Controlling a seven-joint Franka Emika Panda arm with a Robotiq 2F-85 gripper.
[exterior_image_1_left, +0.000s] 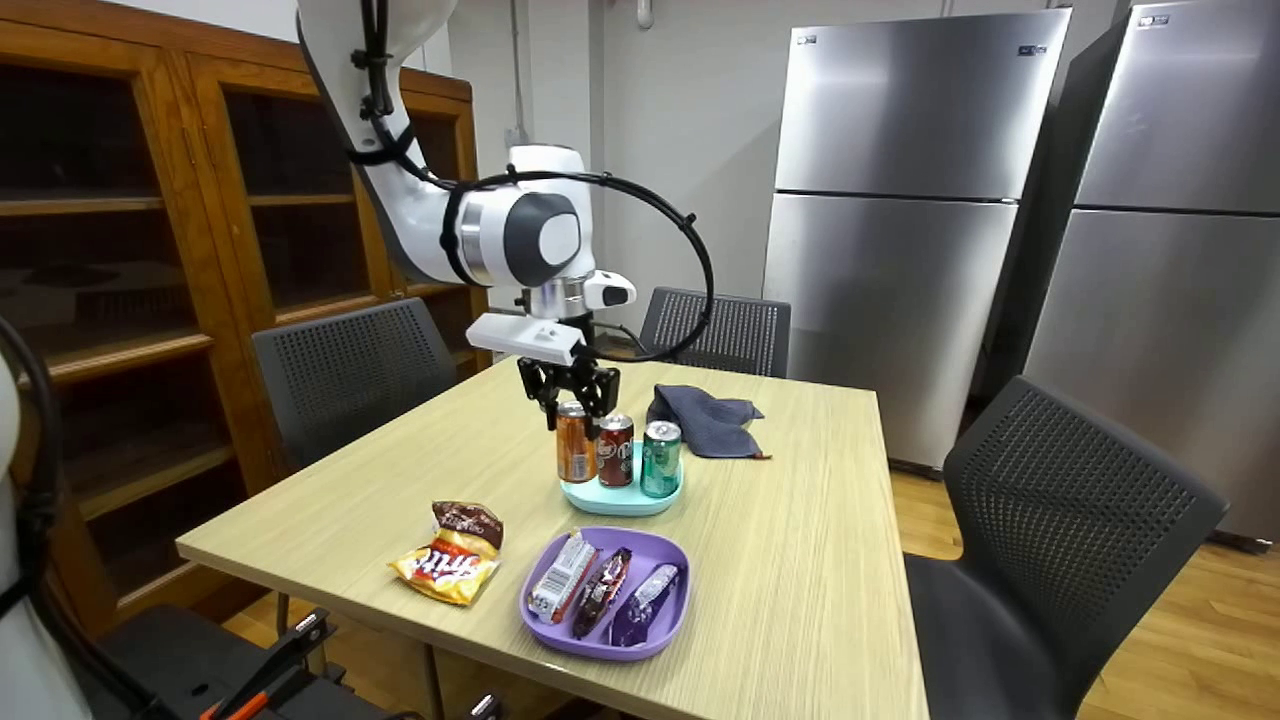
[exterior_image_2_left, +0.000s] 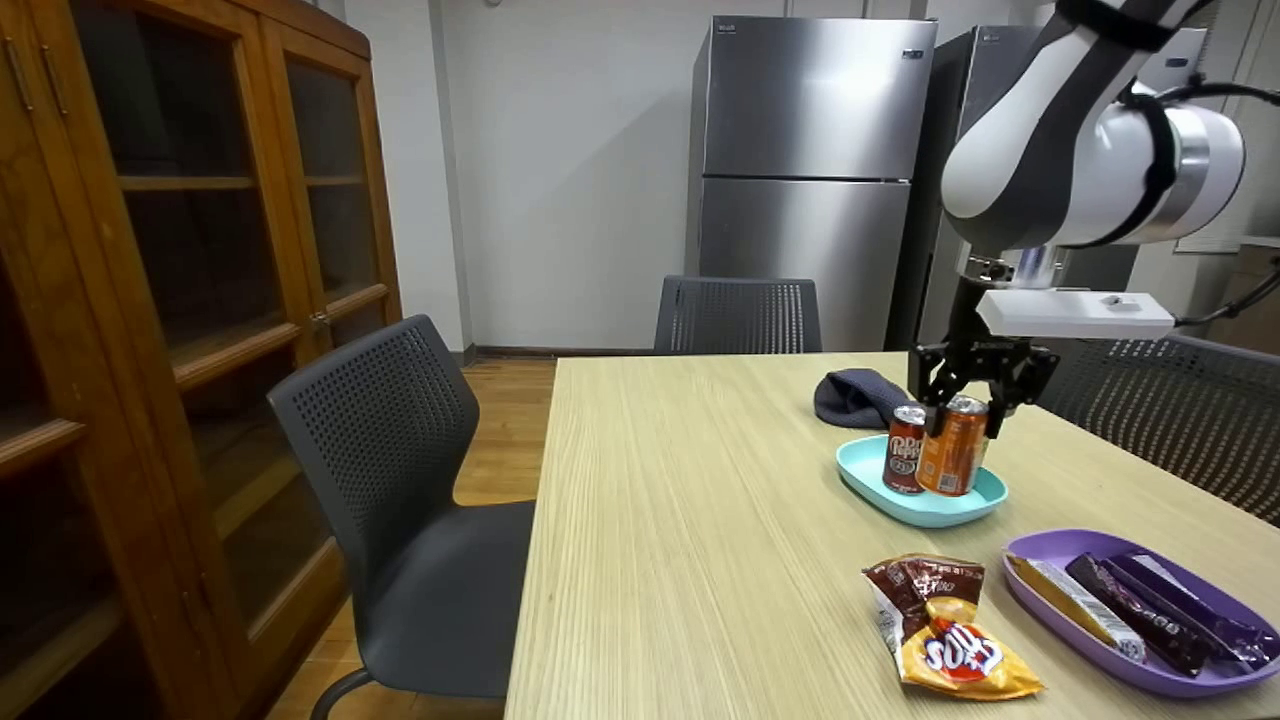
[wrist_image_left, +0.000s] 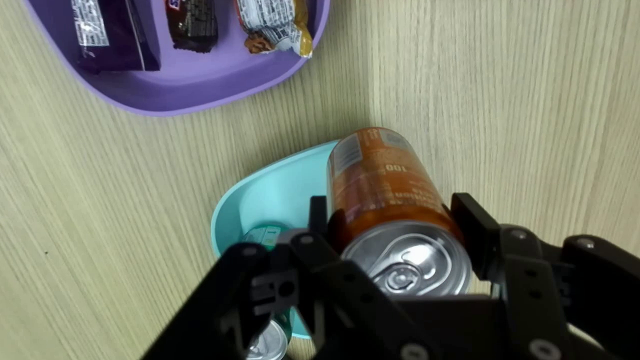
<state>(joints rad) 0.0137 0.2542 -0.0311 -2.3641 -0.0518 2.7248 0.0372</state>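
So the fingers (wrist_image_left: 472, 235) are clamped on an orange can (wrist_image_left: 385, 175), one on either side, up close to its top. The can points lid-up, long axis roughly vertical. In an exterior view its base lines up with the left edge of the teal tray (exterior_image_1_left: 620, 507); can't tell if it's touching or just above. It's right beside the dark red can (exterior_image_1_left: 616, 452) on its right, with the green can (exterior_image_1_left: 661, 460) further right and the purple tray (exterior_image_1_left: 655, 548) nearer on the tabletop (exterior_image_1_left: 800, 560).

Looks-wise: shiny orange body, pale label panel, small light print, silver top with a pull tab, no dents I can spot.
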